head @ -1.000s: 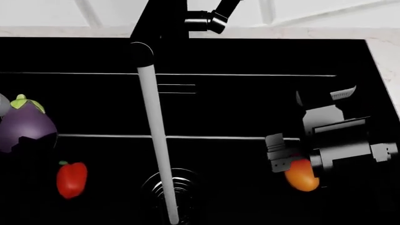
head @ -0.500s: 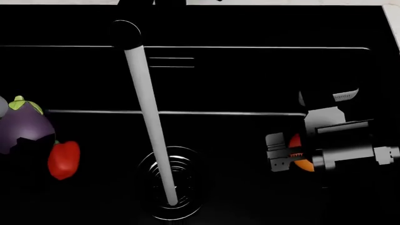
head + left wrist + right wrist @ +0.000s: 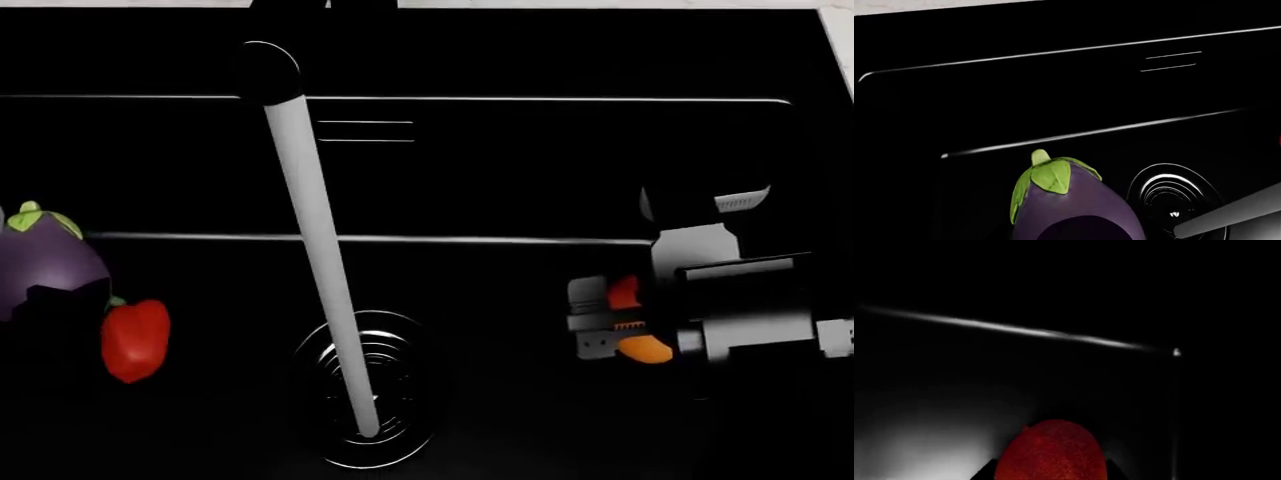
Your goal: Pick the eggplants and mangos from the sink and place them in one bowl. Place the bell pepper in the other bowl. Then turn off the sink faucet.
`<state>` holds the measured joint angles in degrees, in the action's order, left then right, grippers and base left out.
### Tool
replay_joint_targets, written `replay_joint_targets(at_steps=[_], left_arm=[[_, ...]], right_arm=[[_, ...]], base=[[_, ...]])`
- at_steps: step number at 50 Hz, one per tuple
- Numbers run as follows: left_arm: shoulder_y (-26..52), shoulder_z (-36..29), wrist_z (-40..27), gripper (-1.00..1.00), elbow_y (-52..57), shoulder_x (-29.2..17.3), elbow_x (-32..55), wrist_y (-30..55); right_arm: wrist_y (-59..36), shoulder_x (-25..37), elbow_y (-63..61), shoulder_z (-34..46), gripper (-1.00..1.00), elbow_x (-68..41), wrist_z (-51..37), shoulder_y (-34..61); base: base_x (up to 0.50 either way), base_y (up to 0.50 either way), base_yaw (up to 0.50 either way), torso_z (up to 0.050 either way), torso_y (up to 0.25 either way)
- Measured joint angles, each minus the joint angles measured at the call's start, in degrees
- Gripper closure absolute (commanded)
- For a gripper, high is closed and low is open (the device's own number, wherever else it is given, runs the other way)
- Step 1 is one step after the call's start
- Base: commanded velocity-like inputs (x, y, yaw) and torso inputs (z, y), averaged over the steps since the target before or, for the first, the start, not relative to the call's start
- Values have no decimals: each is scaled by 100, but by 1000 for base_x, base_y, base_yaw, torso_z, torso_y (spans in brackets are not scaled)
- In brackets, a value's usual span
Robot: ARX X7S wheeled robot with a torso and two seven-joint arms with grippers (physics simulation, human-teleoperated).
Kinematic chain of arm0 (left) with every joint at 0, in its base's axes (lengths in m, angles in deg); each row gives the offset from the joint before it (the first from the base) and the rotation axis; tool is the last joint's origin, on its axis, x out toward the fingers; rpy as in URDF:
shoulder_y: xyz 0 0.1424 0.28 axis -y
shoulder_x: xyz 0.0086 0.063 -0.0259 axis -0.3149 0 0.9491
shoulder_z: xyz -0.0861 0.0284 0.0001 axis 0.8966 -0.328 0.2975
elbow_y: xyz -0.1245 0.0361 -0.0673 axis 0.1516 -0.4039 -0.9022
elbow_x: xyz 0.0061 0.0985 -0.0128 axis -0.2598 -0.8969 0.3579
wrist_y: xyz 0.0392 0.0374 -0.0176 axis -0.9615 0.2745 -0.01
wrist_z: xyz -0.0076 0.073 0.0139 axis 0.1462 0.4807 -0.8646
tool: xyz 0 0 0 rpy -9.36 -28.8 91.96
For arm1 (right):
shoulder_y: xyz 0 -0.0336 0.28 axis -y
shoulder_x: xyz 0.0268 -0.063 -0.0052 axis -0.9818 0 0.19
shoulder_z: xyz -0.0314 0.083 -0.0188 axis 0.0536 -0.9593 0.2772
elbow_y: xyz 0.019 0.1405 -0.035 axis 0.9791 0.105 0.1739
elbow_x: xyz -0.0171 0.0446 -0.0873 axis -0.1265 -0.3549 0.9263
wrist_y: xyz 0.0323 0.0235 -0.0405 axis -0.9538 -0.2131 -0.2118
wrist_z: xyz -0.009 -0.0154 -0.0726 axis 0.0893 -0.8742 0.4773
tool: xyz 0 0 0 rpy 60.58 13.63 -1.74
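1. Right gripper (image 3: 617, 320) — at 3 o'clock in the sink (image 3: 534, 160), fingers clamped on a mango (image 3: 645, 347).
2. Left gripper — closure cannot be told; eggplant (image 3: 47, 265) at 9 o'clock.
3. Bell pepper (image 3: 135, 340) — just beside eggplant.

Head view dropped and tilted down over 1.0 s: faucet body and lever left the far edge of frame, drain (image 3: 363, 390) moved fully into view. Most of that shift done by 0.5 s ago. Since then, right gripper (image 3: 607, 330) stayed about in place with the mango (image 3: 638, 345) clamped between its fingers, about as much orange showing below them. Eggplant (image 3: 47, 265) slid partly off the left edge; bell pepper (image 3: 135, 340) ended close beside it.
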<state>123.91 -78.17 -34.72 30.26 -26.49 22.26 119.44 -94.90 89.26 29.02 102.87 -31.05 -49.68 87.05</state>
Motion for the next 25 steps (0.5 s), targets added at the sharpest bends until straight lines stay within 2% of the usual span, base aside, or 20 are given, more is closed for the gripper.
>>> replay_joint_targets(at_steps=[25], left_arm=[[-89,-36,188,100,-81,25,-225,-128]], right_arm=[[-2196,554,-3944,-200,100,-919,-399,-481]], base=[[0,0,0,0,0]])
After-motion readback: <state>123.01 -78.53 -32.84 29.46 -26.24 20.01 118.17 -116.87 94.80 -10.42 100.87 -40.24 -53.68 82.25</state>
